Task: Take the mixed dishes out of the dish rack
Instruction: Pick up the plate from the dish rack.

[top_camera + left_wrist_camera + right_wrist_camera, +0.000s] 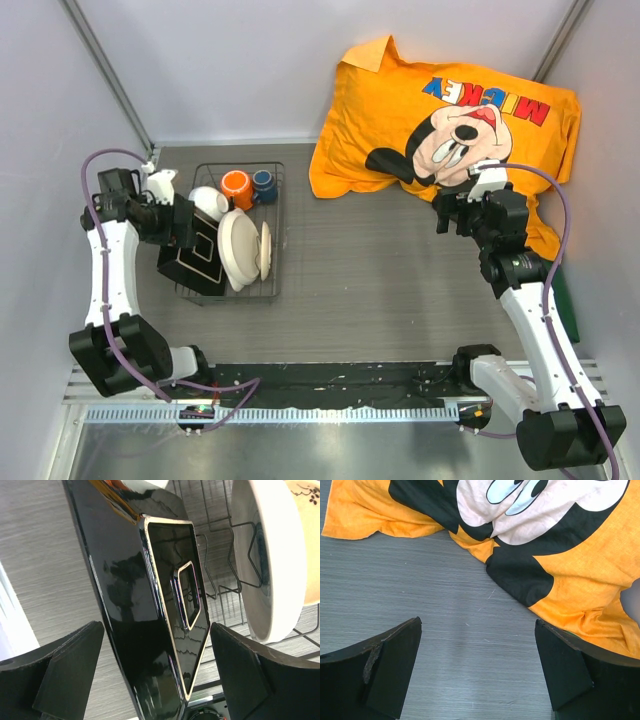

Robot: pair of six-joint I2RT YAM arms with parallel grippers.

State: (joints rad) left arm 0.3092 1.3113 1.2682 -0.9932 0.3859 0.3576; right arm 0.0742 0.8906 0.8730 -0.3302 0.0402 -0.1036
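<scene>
- Left wrist view: a glossy black square plate (150,590) with a pale rim stands on edge, tilted. It runs lengthwise up the middle of the frame, straight ahead of the left gripper (156,630).
- That gripper's jaws are spread wide with one finger on each flat face of the plate. I cannot tell whether either pad touches it.
- From above, the plate leans at the left side of the dish rack (245,166), its outer corner hanging past the left rim. The left arm is plainly the nearer one.
- A closing pinch across the plate's thickness looks like the coming move, so the fingers need to keep square to its faces.
- Just right of the plate in the rack is the large cream bowl (238,250). Behind it are the small white bowl (208,202), orange mug (237,188) and dark-blue cup (265,184).
- The right gripper (477,630) hangs wide and empty over the grey table (380,270), well apart from the rack.
- The orange cloth (420,90) beside the right gripper shows a cartoon mouse and the word "MICKEY", upside down from above. No writing is readable on the dishes.
</scene>
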